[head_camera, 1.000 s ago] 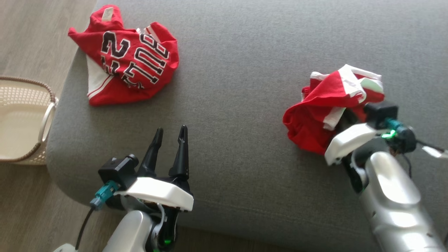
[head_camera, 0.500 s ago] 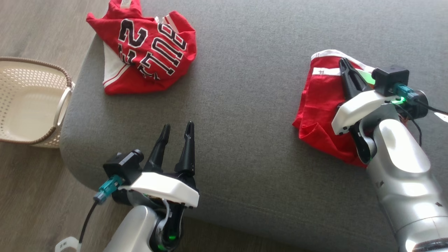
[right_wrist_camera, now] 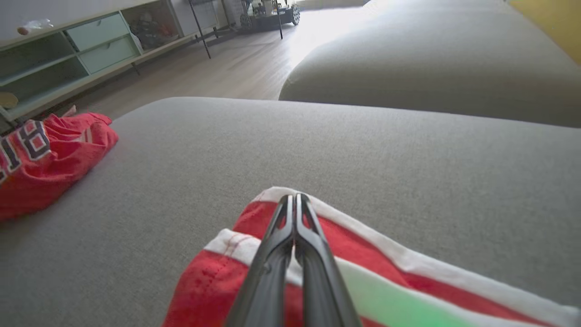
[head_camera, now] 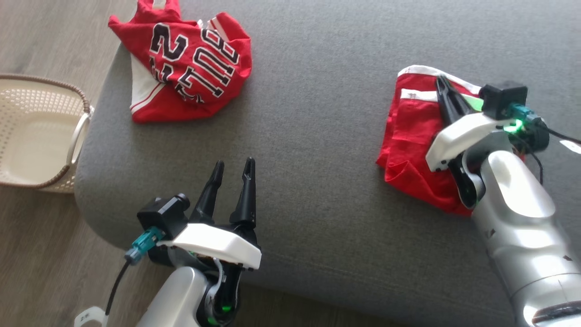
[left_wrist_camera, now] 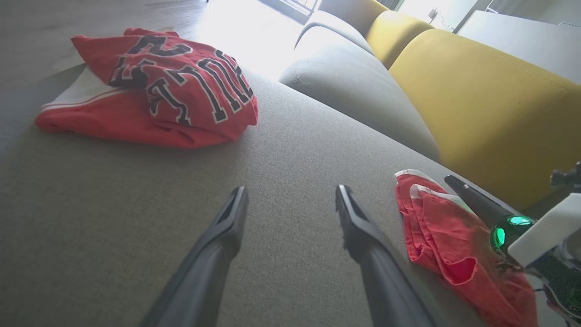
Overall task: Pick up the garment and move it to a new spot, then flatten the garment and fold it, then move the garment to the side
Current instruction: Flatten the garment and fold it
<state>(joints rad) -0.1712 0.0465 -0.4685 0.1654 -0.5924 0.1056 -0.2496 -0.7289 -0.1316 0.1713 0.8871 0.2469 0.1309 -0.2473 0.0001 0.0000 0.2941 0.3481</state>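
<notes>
garment (head_camera: pixel 408 136): red shorts w/ white trim, folded over fairly flat on the R side of the grey seat; white hem at the far edge, a green patch showing by the wrist in R wrist view (right_wrist_camera: pixel 213 281)
R gripper (head_camera: pixel 441 81): on top of the garment, fingers pressed together, tips nipping the cloth at the white hem (right_wrist_camera: pixel 294 197); silver forearm covers the near R part of the cloth
L gripper (head_camera: pixel 233 165): fingers spread, nothing btwn them, hanging over bare seat near the front edge, well apart from the garment; L wrist view has the same gap (left_wrist_camera: pixel 290 193) w/ the garment off to its R (left_wrist_camera: pixel 449 245)
seat (head_camera: pixel 317 113): grey fabric cushion, bare btwn the two red items
jersey (head_camera: pixel 190 68): second red piece w/ black-and-white lettering and numbers, bunched at the far L corner of the seat, part hanging over the edge; well apart from both grippers
basket (head_camera: pixel 79 136): cream perforated plastic w/ brown rim, on the wood floor (head_camera: pixel 41 45) just beside the seat's L end
backrest (left_wrist_camera: pixel 476 100): yellow cushions behind the seat, seen from L wrist
shelf unit (right_wrist_camera: pixel 68 54): pale green drawers across the room, R wrist view, contents too blurred to tell
</notes>
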